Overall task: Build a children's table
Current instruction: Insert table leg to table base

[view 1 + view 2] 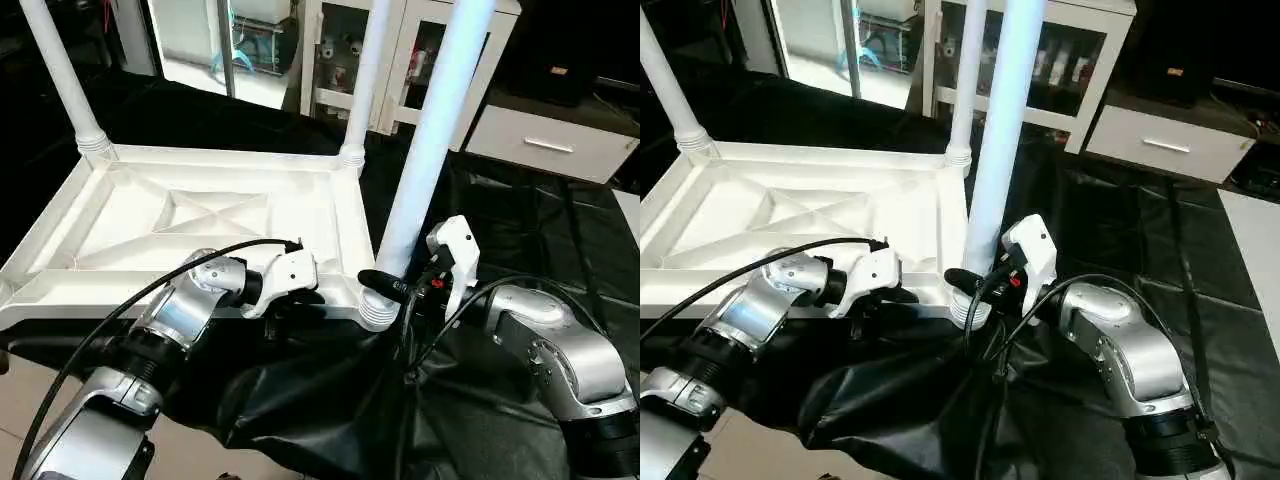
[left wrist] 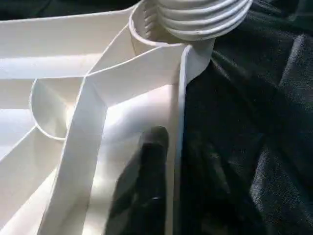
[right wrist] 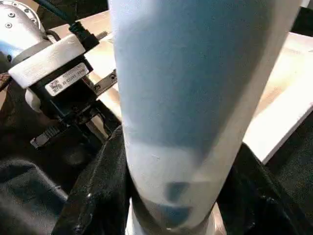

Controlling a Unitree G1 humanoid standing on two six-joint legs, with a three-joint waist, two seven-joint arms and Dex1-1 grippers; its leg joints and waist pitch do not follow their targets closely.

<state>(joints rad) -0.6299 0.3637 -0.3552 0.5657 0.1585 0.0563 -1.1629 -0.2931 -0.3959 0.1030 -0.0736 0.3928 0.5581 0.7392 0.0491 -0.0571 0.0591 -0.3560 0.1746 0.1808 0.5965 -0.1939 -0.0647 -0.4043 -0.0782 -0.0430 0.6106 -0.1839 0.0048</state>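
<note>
Two head cameras look forward and down over both silver forearms onto the upturned tabletop (image 1: 215, 215) on the black-draped surface (image 1: 520, 230), sharing nearly the same scene; the left wrist camera sits very close at the tabletop's rim beside a corner socket (image 2: 151, 29); the right wrist camera faces the nearest leg (image 3: 195, 98) at close range.
</note>
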